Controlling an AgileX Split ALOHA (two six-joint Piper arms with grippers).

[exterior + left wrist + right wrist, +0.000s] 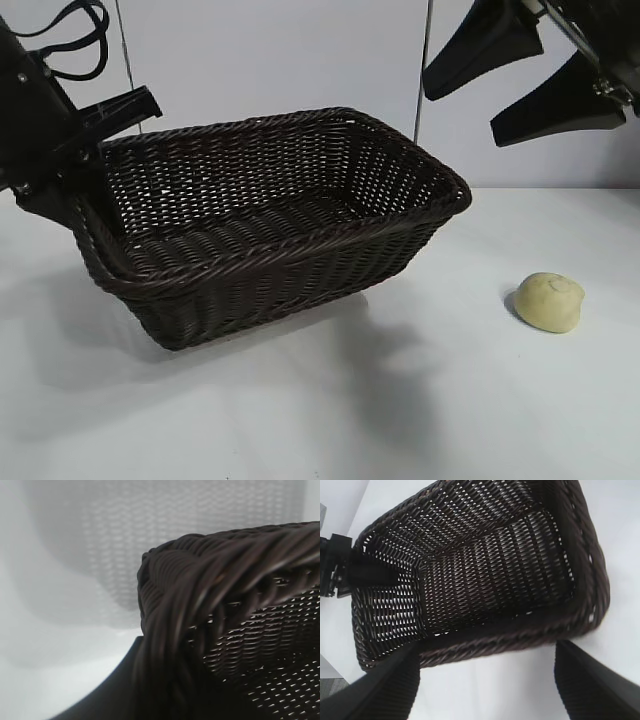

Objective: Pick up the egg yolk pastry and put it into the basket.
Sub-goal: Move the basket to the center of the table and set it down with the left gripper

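Observation:
The egg yolk pastry, a pale yellow dome, lies on the white table at the right, apart from the basket. It shows in neither wrist view. The dark brown wicker basket stands left of centre, its left end slightly raised. My left gripper is shut on the basket's left rim, one finger inside and one outside; it also shows in the right wrist view. My right gripper is open and empty, high above the table between basket and pastry, over the basket's near rim.
The white table extends in front of the basket and around the pastry. A pale wall with two thin vertical rods stands behind.

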